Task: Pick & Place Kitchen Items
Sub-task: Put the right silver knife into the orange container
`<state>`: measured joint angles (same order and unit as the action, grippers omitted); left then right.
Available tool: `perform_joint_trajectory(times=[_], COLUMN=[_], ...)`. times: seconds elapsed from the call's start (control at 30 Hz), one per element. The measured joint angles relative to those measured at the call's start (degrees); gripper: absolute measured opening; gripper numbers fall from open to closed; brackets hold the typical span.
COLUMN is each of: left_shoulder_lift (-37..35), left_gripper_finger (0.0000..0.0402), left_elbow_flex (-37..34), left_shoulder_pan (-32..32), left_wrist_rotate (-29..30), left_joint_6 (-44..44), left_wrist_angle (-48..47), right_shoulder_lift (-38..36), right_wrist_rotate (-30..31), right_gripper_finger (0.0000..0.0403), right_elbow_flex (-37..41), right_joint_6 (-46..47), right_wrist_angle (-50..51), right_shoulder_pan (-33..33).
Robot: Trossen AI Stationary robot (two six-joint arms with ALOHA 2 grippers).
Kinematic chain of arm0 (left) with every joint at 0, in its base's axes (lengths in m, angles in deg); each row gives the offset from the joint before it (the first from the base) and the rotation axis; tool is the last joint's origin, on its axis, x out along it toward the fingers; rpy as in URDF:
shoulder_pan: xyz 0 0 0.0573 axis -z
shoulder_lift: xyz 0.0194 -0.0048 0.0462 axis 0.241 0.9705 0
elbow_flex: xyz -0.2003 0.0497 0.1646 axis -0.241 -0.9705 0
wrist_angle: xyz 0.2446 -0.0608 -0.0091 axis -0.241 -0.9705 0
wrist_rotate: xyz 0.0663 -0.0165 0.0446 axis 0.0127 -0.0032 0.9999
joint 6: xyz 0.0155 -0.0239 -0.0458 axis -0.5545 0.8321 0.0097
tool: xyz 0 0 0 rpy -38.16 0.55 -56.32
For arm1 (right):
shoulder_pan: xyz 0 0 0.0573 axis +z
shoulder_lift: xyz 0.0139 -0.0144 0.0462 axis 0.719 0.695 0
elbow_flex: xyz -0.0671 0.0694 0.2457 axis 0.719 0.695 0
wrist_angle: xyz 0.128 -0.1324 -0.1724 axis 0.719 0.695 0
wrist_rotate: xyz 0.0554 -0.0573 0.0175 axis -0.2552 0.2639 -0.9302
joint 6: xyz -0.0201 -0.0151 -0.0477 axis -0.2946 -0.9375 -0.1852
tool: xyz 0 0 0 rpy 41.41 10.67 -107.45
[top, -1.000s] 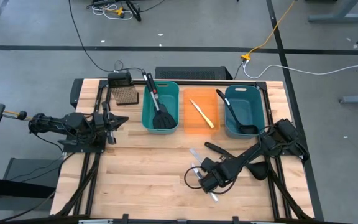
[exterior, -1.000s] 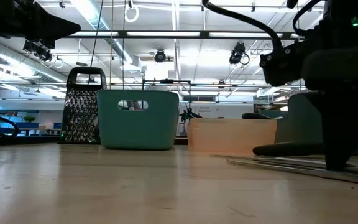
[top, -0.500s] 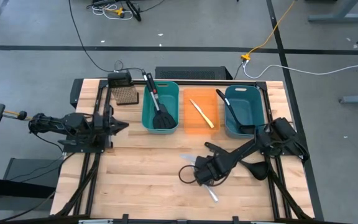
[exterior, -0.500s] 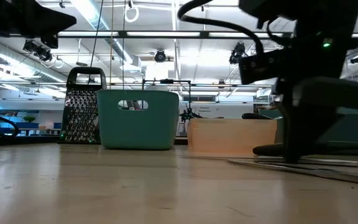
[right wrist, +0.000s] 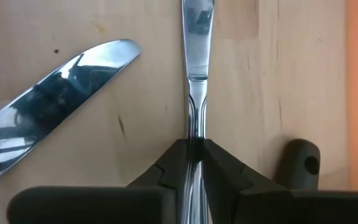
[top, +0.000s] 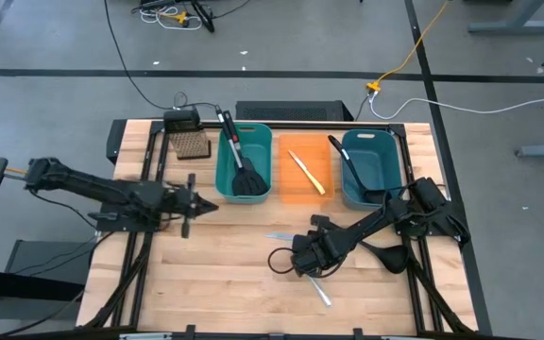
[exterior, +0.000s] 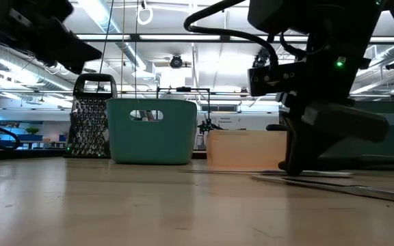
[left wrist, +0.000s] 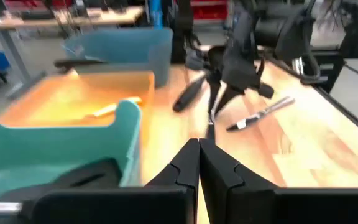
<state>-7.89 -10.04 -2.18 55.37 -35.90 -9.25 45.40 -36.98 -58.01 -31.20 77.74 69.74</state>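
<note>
High view, right gripper low over the table's middle, silver knife at its tip, left gripper beside the teal bin, right wrist view, fingers clamped on the silver knife's handle, second knife lying beside, left wrist view, fingers pressed together, empty.

Even, bright light is falling on the bench in the high view, and the shadows under the arms are staying soft and short. In the low view, long ceiling lamps are shining straight at the camera, so the arms are showing as dark silhouettes. The left wrist view is looking blurred overall, with the orange bin glowing strongly. In the right wrist view, 2 silver knives are reflecting light sharply, while the near fingers are looking soft.
</note>
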Motion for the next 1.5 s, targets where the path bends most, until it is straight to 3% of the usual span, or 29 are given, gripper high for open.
perform_joint_trajectory(times=[0.3, 0.47, 0.67, 0.8, 1.17, 1.37, 1.5], left_shoulder_lift=[27.1, 39.7, 53.2, 59.4, 59.5, 59.5, 59.5], left_gripper_finger=[0.0005, 0.0004, 0.0003, 0.0002, 0.0001, 0.0002, 0.0002], left_elbow_flex=[0.0, 1.1, 7.4, 11.5, 13.6, 13.5, 13.5], left_shoulder_pan=[0.0, 0.0, 0.4, 1.2, 1.4, 0.5, -1.7], left_wrist_rotate=[-0.2, -0.2, 1.6, 2.1, 3.3, 11.2, 11.6], left_joint_6=[1.0, 1.5, 0.8, 0.7, 0.3, -0.8, -1.4], left_wrist_angle=[26.9, 36.9, 41.5, 38.8, 38.3, 34.0, 33.9], right_shoulder_lift=[0.1, 0.1, 0.1, 0.1, 0.1, 0.1, 0.1], right_wrist_rotate=[0.6, 0.3, -0.1, -0.3, 0.6, 0.6, 0.7], right_gripper_finger=[0.005, 0.005, 0.005, 0.005, 0.005, 0.005, 0.005], right_elbow_flex=[0.1, 0.1, 0.1, 0.1, 0.1, 0.1, 0.1], right_joint_6=[-0.1, 0.5, 1.0, 2.0, 2.0, 2.3, 3.1], right_wrist_angle=[-0.8, -1.1, -1.9, -2.7, -2.8, -2.8, -2.9], right_shoulder_pan=[0.0, 0.0, 0.0, 0.0, 0.8, 0.8, 0.9])
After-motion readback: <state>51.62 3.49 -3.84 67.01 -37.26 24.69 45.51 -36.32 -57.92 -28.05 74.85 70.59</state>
